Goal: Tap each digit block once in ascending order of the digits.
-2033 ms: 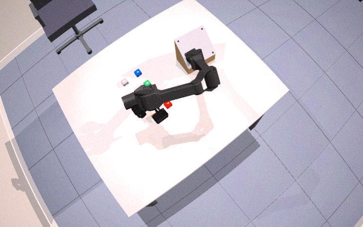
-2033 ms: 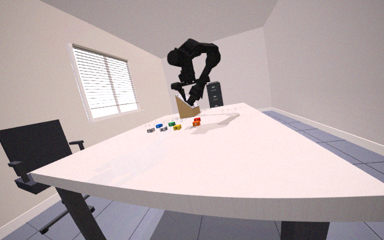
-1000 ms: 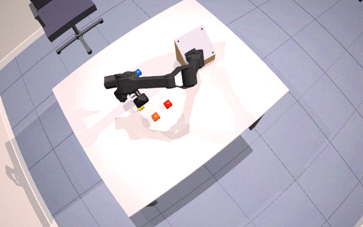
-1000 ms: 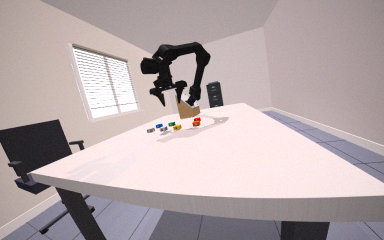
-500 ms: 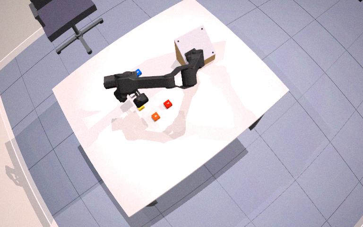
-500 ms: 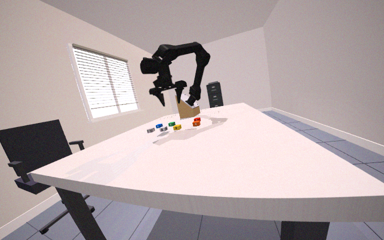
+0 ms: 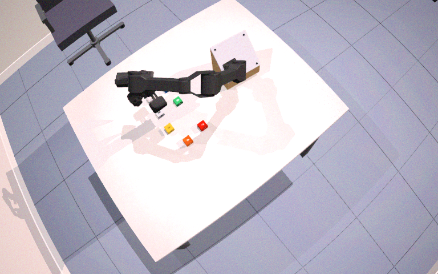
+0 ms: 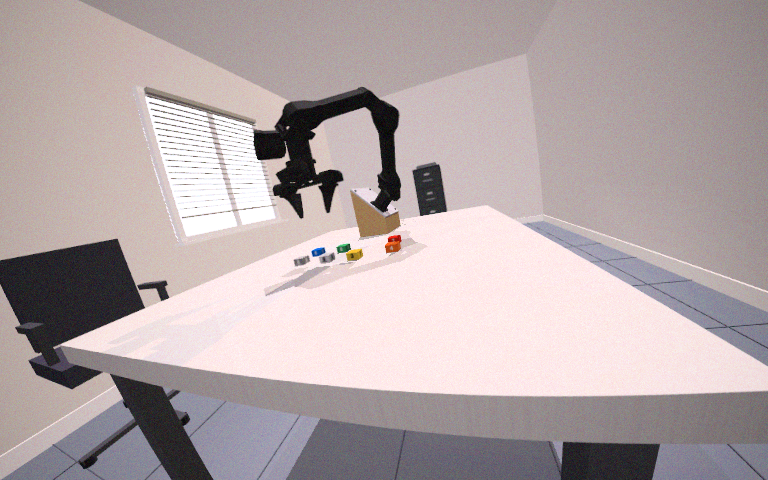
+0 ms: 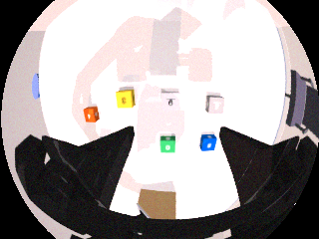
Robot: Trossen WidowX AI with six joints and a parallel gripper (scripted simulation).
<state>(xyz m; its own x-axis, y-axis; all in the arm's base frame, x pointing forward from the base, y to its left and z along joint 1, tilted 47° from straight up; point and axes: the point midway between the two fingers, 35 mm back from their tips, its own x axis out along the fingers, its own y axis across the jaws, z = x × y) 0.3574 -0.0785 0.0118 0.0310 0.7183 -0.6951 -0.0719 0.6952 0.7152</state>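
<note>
My gripper (image 8: 314, 215) (image 9: 178, 130) is open and empty, high above the blocks. In the wrist view, the green block (image 7: 177, 101) (image 8: 343, 248) (image 9: 167, 144) and blue block (image 8: 318, 251) (image 9: 208, 142) show between the fingers. Beyond them are a middle white-grey block (image 7: 159, 114) (image 8: 327, 258) (image 9: 169, 98), an outer one (image 8: 301, 260) (image 9: 214, 105) and the yellow block (image 7: 169, 128) (image 8: 354, 255) (image 9: 125, 99). The orange block (image 7: 187, 140) (image 8: 392, 247) (image 9: 91, 115) is farther left. The red block (image 7: 202, 125) (image 8: 394, 238) seems to show 7; it is hidden in the wrist view. Other digits are too small to read surely.
The arm's base stands on a wooden wedge box (image 7: 235, 49) (image 8: 370, 222) (image 9: 161, 203) on the white table (image 7: 226, 193) (image 8: 481, 316). The arm spans from it and partly covers the blue block in the top view. An office chair (image 7: 80, 22) (image 8: 70, 283) stands beside the table.
</note>
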